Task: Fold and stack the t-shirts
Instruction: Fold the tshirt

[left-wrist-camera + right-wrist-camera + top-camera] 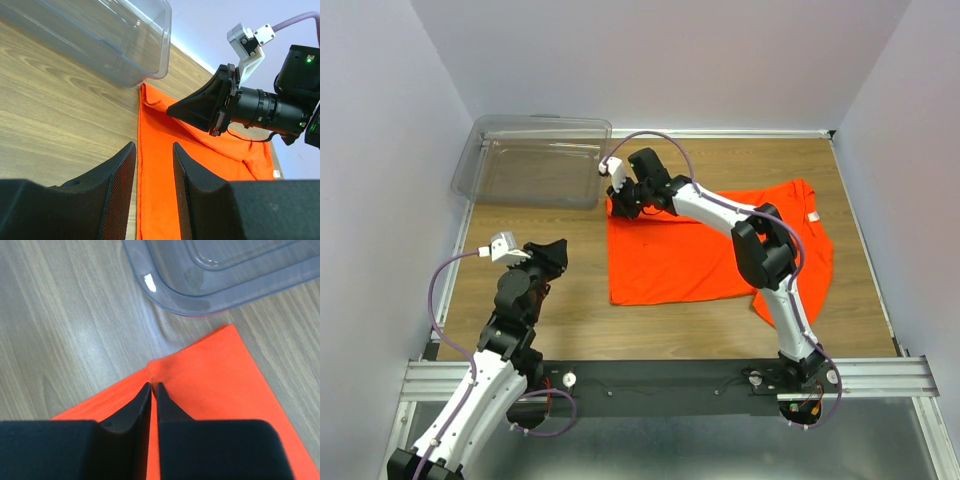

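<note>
Nearest, at eight o'clock on the wooden table, the left gripper hangs with its claw spread, holding nothing. Beyond it, from centre toward three o'clock, the bright orange short-sleeved t-shirt lies partly folded, its far side turned over. At its eleven o'clock corner the right gripper, claw almost pressed together, pinches a small pucker of hem. Farthest, at eleven o'clock, sits a clear rectangular plastic bin.
</note>
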You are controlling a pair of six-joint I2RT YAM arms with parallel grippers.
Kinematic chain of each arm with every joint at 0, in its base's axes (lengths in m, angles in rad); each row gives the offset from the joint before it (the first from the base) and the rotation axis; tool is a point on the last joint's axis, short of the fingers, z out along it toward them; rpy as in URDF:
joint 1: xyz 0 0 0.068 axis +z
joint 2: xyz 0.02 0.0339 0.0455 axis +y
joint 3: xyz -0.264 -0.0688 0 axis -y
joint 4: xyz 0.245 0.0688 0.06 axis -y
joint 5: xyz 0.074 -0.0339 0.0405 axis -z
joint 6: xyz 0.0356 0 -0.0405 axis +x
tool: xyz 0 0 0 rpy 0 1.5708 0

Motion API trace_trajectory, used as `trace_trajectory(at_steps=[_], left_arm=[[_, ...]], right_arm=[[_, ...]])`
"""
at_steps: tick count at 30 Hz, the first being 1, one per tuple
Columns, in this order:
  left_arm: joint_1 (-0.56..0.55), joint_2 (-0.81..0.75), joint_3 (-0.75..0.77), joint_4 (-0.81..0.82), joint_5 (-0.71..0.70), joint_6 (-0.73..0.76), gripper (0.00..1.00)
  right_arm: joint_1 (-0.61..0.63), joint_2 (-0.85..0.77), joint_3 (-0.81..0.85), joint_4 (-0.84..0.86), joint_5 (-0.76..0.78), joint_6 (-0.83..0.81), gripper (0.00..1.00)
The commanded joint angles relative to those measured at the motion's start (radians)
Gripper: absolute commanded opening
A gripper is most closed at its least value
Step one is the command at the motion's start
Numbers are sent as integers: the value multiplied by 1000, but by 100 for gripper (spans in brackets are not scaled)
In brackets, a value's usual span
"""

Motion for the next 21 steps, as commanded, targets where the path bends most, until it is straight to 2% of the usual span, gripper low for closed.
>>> trace_trajectory(at_steps=[1,6,9,12,13,16,20,21], left_arm=[[9,-17,-17,-10,12,-7,44],[9,-22,-17,-7,24,-1,44],[9,-13,-23,17,43,13,47],[10,16,-25,68,87,42,56],[10,32,-25,83,103,48,61],[16,146,-25,190,211,67,65],[26,318,-35,342,348,49,65],[27,384,-40,406,385,36,65]], right_arm=[[20,-30,-13,7,-38,6,20],[18,-90,-69,2,-37,8,22],[11,-183,-115,-1,-22,-6,28],[-35,-294,-189,-4,-23,12,30],[-58,-323,-215,-5,-41,38,31],[-226,-494,-357,-13,-148,74,41],[-411,-631,-494,-27,-166,84,47],[-513,-683,-546,-38,-173,93,47]])
